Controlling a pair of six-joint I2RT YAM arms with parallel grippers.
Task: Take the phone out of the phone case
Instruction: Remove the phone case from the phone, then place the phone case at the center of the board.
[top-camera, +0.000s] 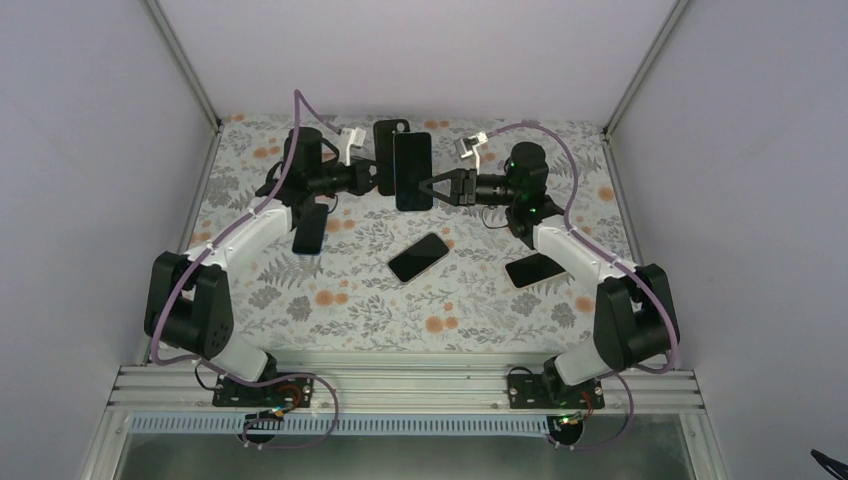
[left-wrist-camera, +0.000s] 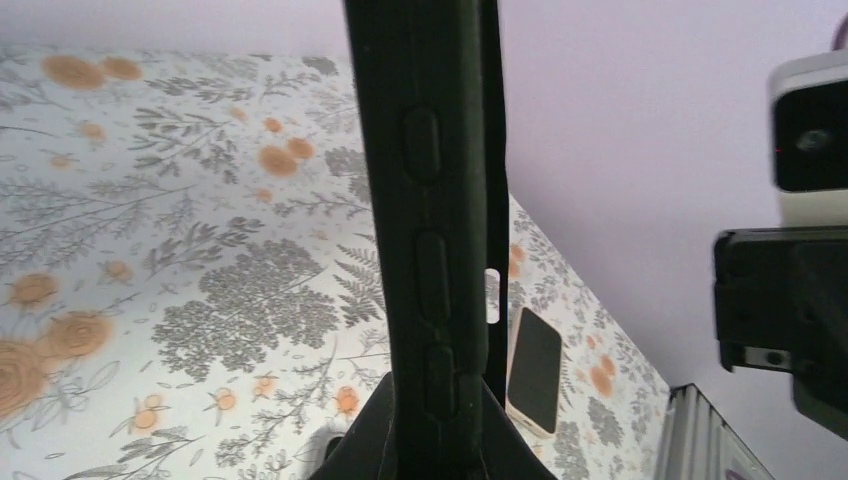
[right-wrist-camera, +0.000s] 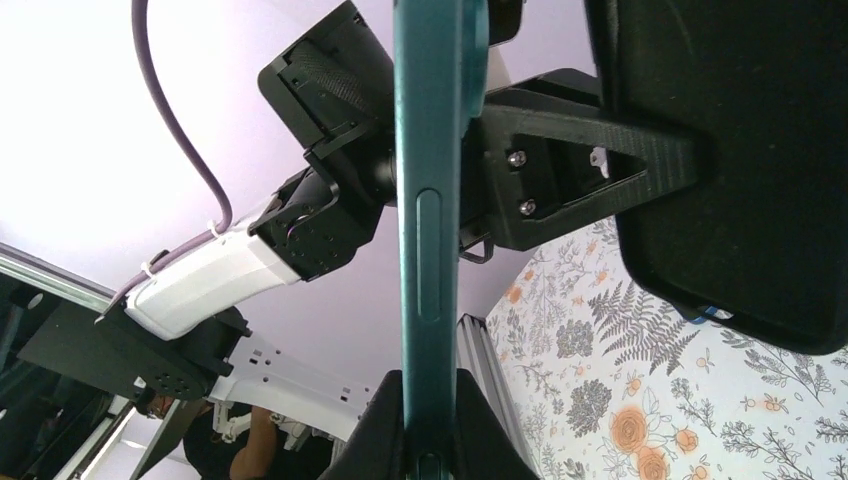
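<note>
Teal phone (right-wrist-camera: 430, 200) clamped in right end effector (top-camera: 437, 187), black case (left-wrist-camera: 430, 200) pinched in left end effector (top-camera: 372, 178); pull straight apart, no twisting.

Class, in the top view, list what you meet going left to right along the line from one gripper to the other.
left gripper → phone case → phone → right gripper

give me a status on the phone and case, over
Left gripper shut on case. Right gripper shut on phone. Phone looks out of case, both held up side by side. Three other phones lie below, nothing blocking.
</note>
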